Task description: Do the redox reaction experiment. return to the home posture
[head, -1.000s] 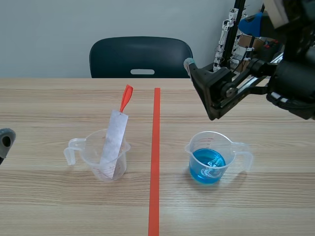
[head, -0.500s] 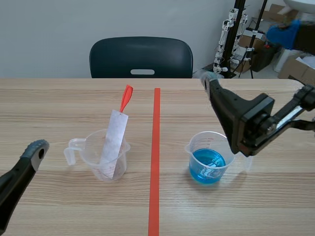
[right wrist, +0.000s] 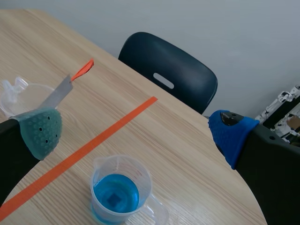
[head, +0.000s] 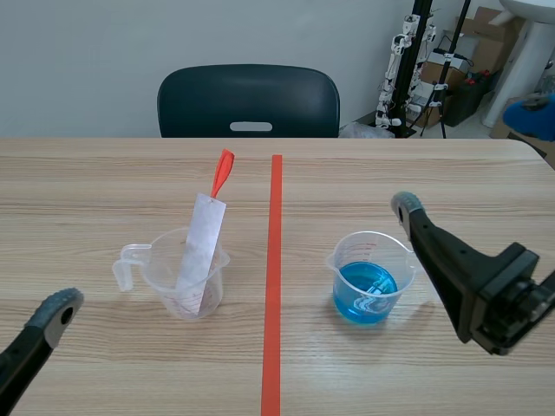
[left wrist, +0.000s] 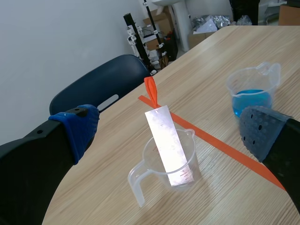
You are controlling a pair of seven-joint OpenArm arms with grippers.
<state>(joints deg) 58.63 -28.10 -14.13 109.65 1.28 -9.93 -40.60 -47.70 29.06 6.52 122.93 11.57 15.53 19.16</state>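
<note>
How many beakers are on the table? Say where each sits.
2: first beaker left of the tape line, holding a pale strip; second beaker right of it, holding blue liquid.

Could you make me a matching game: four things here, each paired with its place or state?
Things:
1. pale grey strip with orange-red tip
2. blue liquid
3. dark blue plastic chair
4. right gripper
Places or states:
A. behind the wooden table
B. leaning in the left clear plastic cup
C. open, empty
D. in the right clear plastic cup
Pairs: 1-B, 2-D, 3-A, 4-C
</note>
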